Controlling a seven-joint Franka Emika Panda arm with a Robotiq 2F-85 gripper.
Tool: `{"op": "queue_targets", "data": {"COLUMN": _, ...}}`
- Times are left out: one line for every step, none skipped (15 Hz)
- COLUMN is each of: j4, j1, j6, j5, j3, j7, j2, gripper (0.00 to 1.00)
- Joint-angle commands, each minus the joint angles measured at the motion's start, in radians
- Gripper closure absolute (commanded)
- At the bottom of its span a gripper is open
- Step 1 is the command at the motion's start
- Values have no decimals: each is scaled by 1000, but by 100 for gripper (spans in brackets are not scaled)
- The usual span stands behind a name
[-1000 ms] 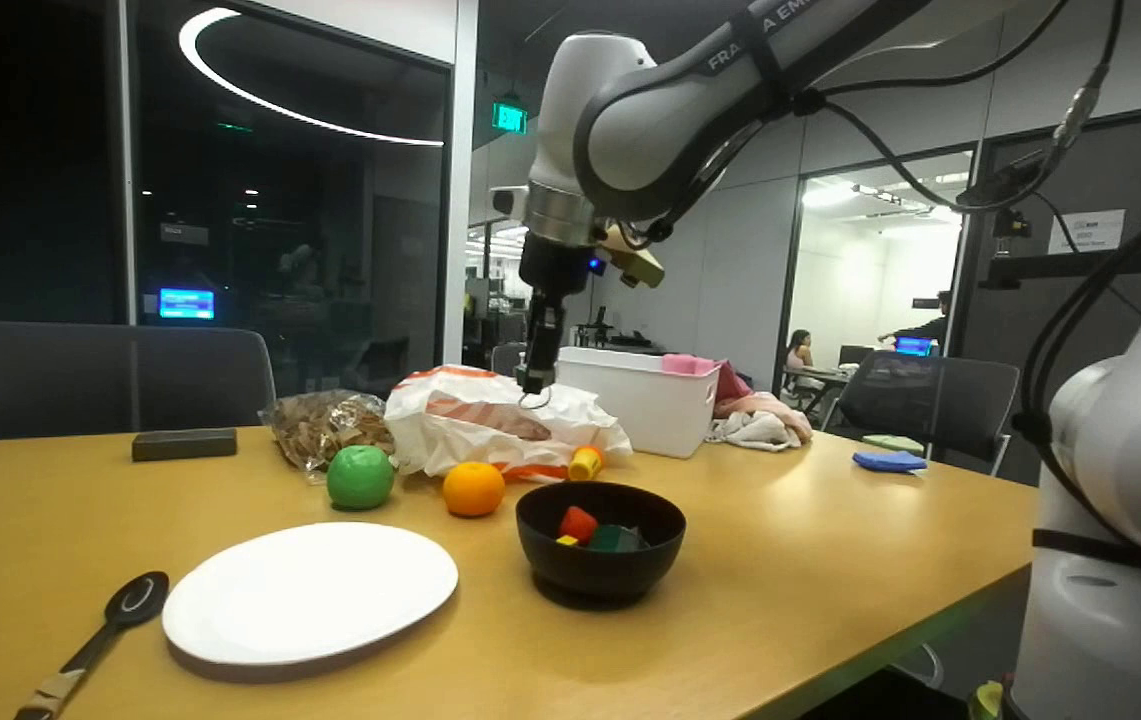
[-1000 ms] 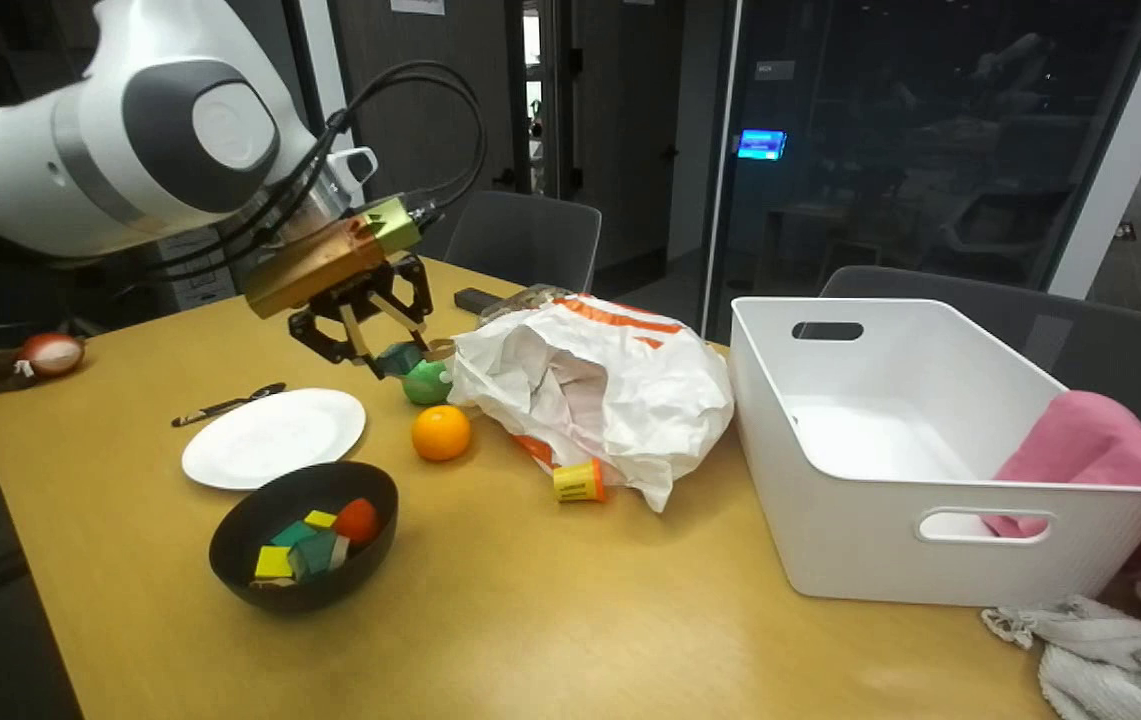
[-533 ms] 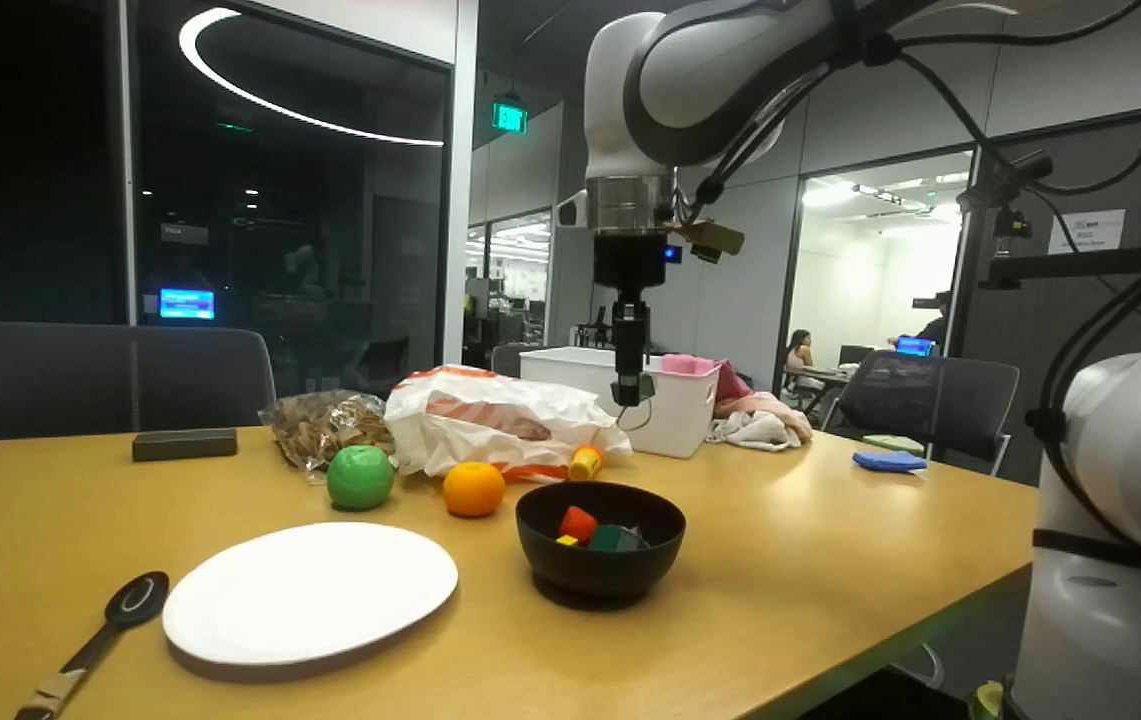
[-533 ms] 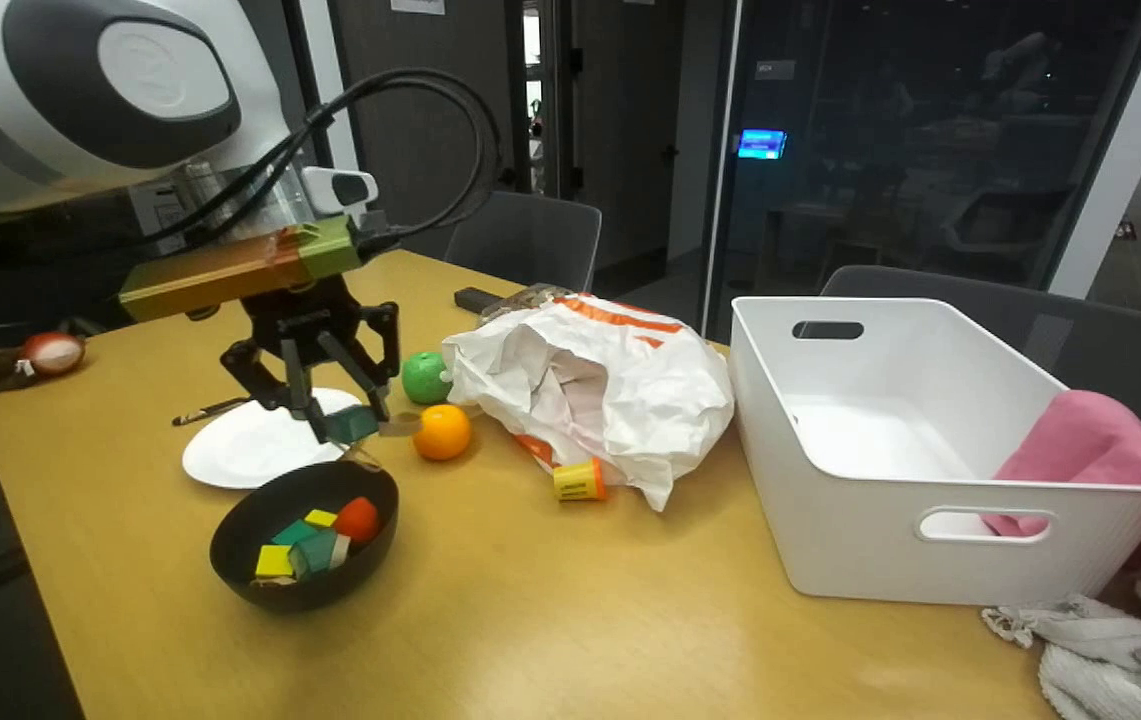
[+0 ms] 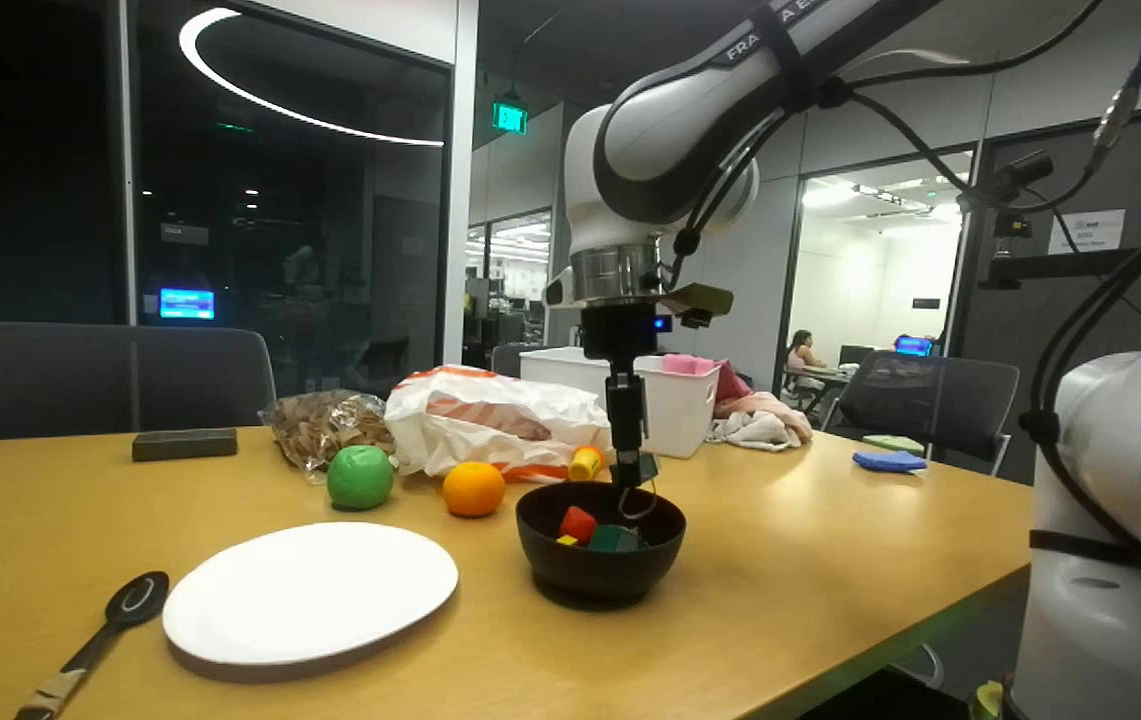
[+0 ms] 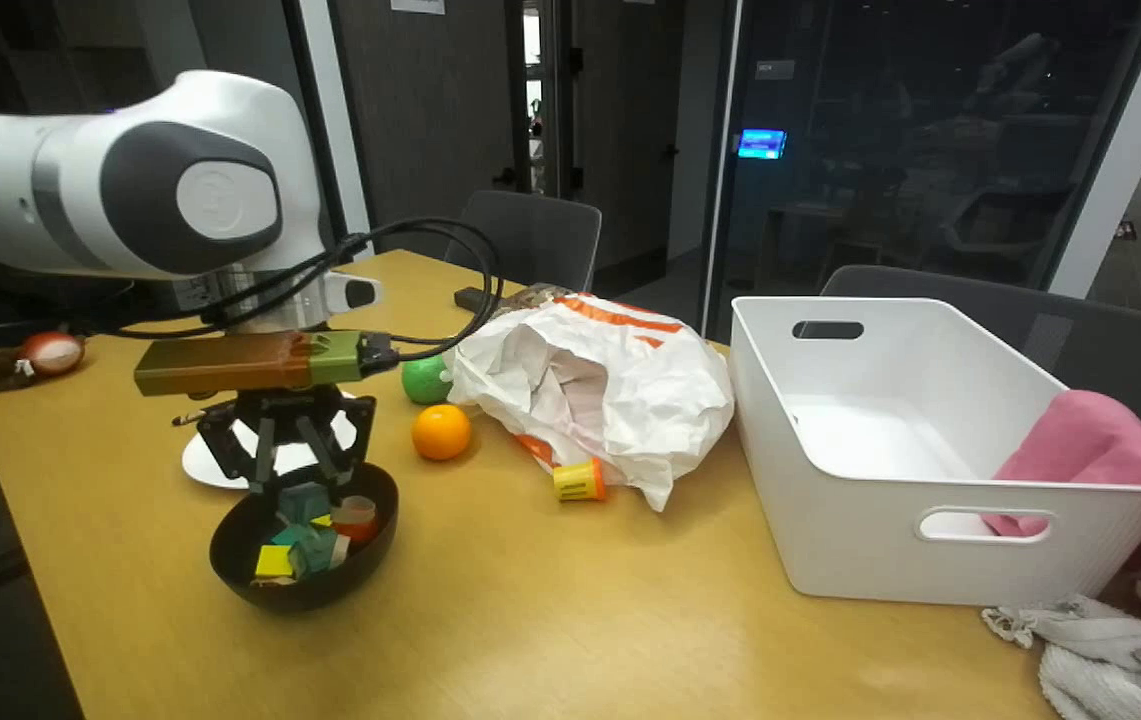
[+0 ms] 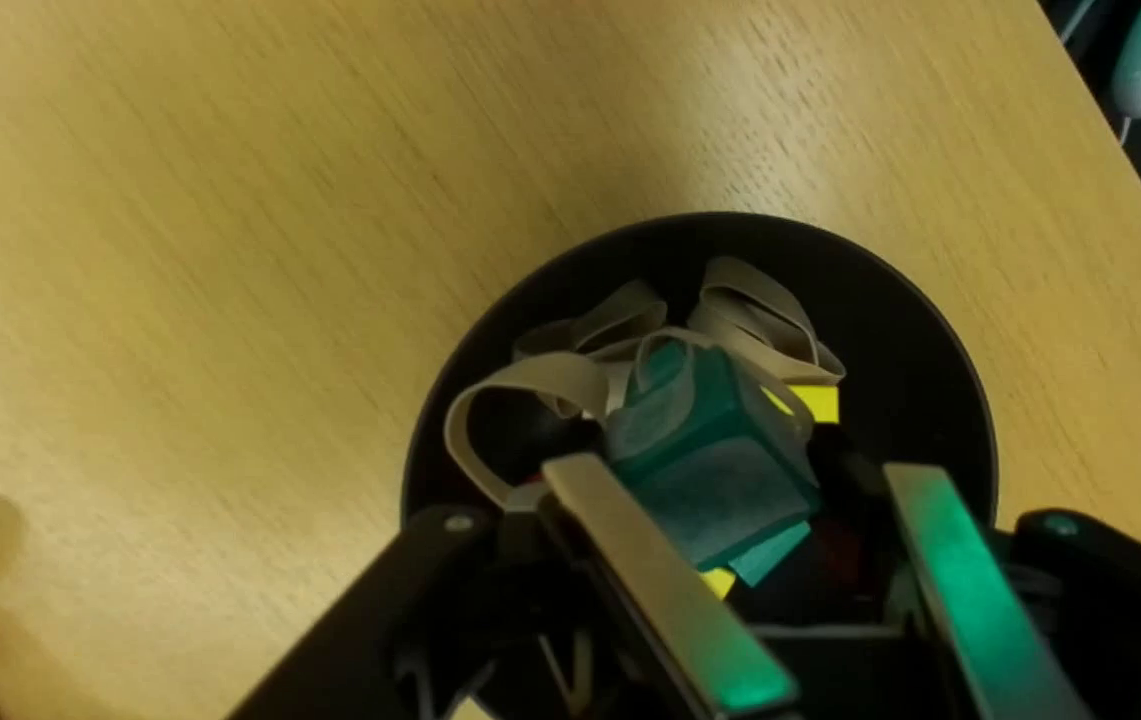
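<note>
In an exterior view, the pincer (image 6: pixel 301 490) pinches a dark green block (image 6: pixel 302 505) by opposite sides, probably because these give its fingers (image 6: pixel 328 462) a steady grip; below, a red piece (image 6: pixel 355 528) and a yellow piece (image 6: pixel 275 562) lie in the black bowl (image 6: pixel 235 540), whose curved wall seems to keep them gathered. In the wrist view, the block sits between the fingers above the bowl, a pale band (image 7: pixel 550 372) curling beside it; whether they join I cannot tell. In an exterior view, the arm (image 5: pixel 680 145) slopes down from the right, the pincer pointing straight down over the bowl on the tabletop (image 5: pixel 810 540).
</note>
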Motion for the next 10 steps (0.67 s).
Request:
{"op": "queue_targets", "data": {"j4": 20, "j1": 18, "j6": 44, "j5": 64, "j3": -18, "j7": -56, "j2": 67, "gripper": 73}}
{"op": "queue_targets", "data": {"j4": 21, "j1": 15, "j6": 57, "j5": 75, "j3": -17, "j7": -61, "j2": 78, "gripper": 37}}
{"op": "queue_targets", "data": {"j4": 24, "j1": 13, "j6": 63, "j5": 85, "j3": -17, "j7": -70, "j2": 88, "gripper": 21}}
{"op": "queue_targets", "data": {"j4": 24, "j1": 11, "j6": 73, "j5": 94, "j3": -17, "j7": -76, "j2": 93, "gripper": 16}}
{"op": "queue_targets", "data": {"j4": 25, "j1": 10, "j6": 78, "j5": 105, "j3": -17, "j7": -82, "j2": 97, "gripper": 9}}
{"op": "queue_targets", "data": {"j4": 26, "j1": 11, "j6": 83, "j5": 116, "j3": -17, "j7": -88, "j2": 96, "gripper": 1}}
{"op": "queue_targets", "data": {"j4": 27, "j1": 13, "j6": 85, "j5": 126, "j3": -16, "j7": -94, "j2": 94, "gripper": 0}}
{"op": "queue_targets", "data": {"j4": 27, "j1": 14, "j6": 90, "j5": 133, "j3": -15, "j7": -101, "j2": 92, "gripper": 0}}
{"op": "queue_targets", "data": {"j4": 29, "j1": 16, "j6": 92, "j5": 144, "j3": -14, "j7": -108, "j2": 89, "gripper": 0}}
{"op": "queue_targets", "data": {"j4": 32, "j1": 21, "j6": 95, "j5": 155, "j3": -11, "j7": -117, "j2": 85, "gripper": 0}}
